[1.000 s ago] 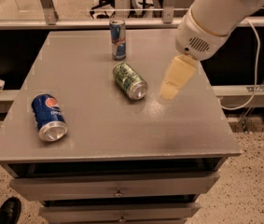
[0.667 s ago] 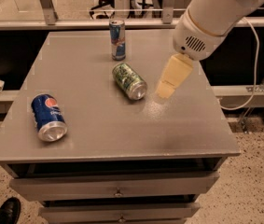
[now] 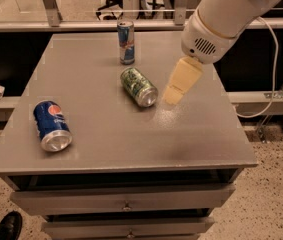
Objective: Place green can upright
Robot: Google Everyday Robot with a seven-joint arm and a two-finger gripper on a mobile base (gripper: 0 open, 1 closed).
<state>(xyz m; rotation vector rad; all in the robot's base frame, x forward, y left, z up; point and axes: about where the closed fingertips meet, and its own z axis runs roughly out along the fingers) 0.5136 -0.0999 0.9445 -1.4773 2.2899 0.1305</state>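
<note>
The green can (image 3: 138, 86) lies on its side near the middle of the grey table (image 3: 116, 144), its silver end facing front right. My gripper (image 3: 173, 96) hangs from the white arm (image 3: 221, 19) just right of the can, a small gap between them, well above the tabletop. The cream-coloured fingers (image 3: 181, 80) point down and to the left. Nothing is seen held in the gripper.
A blue Pepsi can (image 3: 52, 125) lies on its side at the front left. A slim blue-and-silver can (image 3: 126, 41) stands upright at the back middle. A white cable (image 3: 271, 69) hangs to the right of the table. Drawers sit below the top.
The gripper has shifted slightly left, closer to the green can. The cans have not moved.
</note>
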